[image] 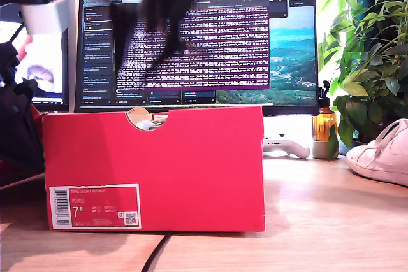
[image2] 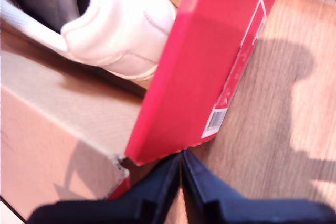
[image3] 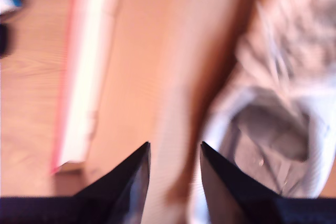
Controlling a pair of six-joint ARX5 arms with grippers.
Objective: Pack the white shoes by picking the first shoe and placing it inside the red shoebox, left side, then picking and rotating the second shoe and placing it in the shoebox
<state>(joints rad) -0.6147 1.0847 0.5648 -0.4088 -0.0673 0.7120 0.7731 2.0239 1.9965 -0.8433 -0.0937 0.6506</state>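
first shoe (image2: 123, 30) lies inside red shoebox (image: 153, 164), packed | my first gripper (image2: 181, 174) jaws closed, empty, above box corner | my second gripper (image3: 173, 174) parted, empty, over second shoe (image3: 273, 140) on surface, apparently lining up its pick

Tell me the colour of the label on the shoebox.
White, with a barcode, on the red shoebox; label shows best in the exterior view.

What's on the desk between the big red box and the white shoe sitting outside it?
In the exterior view, between the red shoebox and the white shoe sit a white game controller and a small amber bottle, further back; nearer the camera the wooden desk is bare.
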